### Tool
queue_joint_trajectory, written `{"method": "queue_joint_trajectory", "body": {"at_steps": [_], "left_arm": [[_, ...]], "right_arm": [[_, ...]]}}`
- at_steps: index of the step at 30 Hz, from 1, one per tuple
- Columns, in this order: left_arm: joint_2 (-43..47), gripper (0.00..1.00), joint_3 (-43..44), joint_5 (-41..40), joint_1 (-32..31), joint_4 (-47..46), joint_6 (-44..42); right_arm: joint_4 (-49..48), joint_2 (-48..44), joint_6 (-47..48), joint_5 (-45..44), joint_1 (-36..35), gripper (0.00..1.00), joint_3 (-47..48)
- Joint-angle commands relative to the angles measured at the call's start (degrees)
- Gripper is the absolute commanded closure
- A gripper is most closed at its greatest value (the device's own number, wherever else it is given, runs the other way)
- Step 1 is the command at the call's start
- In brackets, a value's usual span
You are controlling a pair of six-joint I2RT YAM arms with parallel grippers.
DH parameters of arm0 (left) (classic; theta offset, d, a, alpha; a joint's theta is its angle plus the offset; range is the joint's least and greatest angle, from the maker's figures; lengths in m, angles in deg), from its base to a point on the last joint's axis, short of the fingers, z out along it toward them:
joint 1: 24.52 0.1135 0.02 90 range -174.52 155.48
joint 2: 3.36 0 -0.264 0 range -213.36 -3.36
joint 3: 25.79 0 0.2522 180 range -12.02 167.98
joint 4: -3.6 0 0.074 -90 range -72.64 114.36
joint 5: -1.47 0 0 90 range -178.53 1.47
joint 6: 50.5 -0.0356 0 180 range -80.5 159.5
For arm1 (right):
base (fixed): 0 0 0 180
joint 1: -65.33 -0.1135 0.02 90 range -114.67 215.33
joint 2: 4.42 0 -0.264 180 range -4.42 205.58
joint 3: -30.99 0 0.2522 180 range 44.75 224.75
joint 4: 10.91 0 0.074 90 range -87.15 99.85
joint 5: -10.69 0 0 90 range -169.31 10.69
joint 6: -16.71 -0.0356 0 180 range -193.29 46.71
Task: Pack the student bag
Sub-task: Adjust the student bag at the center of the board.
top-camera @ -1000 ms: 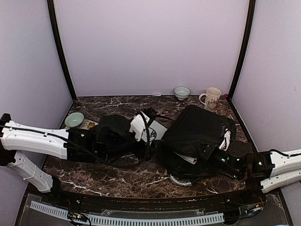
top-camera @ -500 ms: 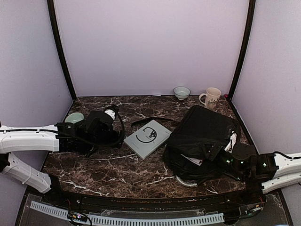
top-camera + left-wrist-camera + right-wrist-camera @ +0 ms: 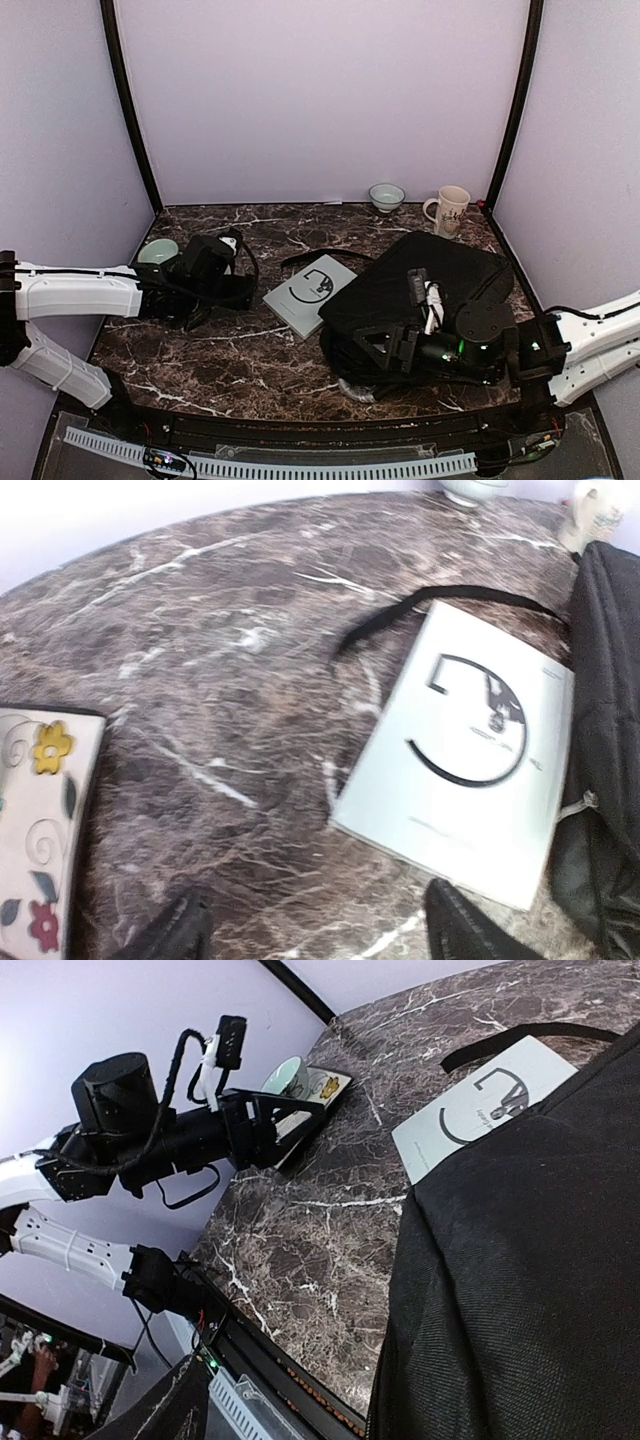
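Student bag (image 3: 440, 280), laid on the marble table (image 3: 250, 350). At its near-left edge the right gripper (image 3: 385, 345) is half hidden by fabric: finger state cannot be told. Just left, a white book (image 3: 310, 293) is laid; further left, the left gripper (image 3: 320, 932) is held with fingers (image 3: 180, 932) spread.

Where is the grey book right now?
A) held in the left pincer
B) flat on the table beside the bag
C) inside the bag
B: the book lies flat on the table, left of the bag, with the open left pincer clear of it.

Table (image 3: 230, 350) front-left open; book (image 3: 312, 293), student bag (image 3: 420, 290) crowd centre and right.
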Motion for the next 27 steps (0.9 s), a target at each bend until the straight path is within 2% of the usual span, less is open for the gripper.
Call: {"method": "queue_joint_trajectory", "body": {"at_steps": [1, 5, 8, 10, 12, 16, 19, 23, 27], "left_arm": [[-0.1, 0.32, -1.9, 12.5, -0.1, -5.2, -2.0], [3.8, 0.4, -7.5, 20.1, -0.9, -11.7, -4.0], [7.6, 0.44, -10.8, 22.4, -1.5, -13.7, -4.2], [8.9, 0.48, -13.2, 28.4, -3.0, -18.6, -5.1], [8.2, 0.51, -13.7, 30.6, -6.5, -22.4, -6.0], [1.9, 0.56, -9.9, 26.4, -13.9, -23.9, -6.8], [-6.0, 0.56, -6.6, 30.7, -17.3, -28.4, -6.5], [-17.2, 0.56, 1.9, 33.2, -21.6, -29.9, -7.6], [-28.2, 0.57, 13.8, 33.4, -23.2, -28.4, -7.9]], "right_arm": [[8.4, 9.8, 2.5, -6.0, -2.6, 0.28, 11.8], [27.4, 16.1, -7.8, -19.6, -2.8, 0.26, 19.6], [43.1, 19.1, -17.2, -25.6, -2.7, 0.18, 24.5], [51.7, 19.6, -22.0, -27.0, -2.7, 0.15, 26.4], [50.6, 18.0, -21.4, -26.3, -2.7, 0.15, 25.7], [39.9, 11.9, -14.9, -23.6, -2.8, 0.15, 20.1], [34.0, 8.1, -11.6, -21.9, -2.8, 0.15, 16.9], [30.3, 3.7, -9.5, -19.4, -2.8, 0.15, 14.0], [25.4, -1.1, -7.6, -16.6, -2.8, 0.15, 10.0]]}}
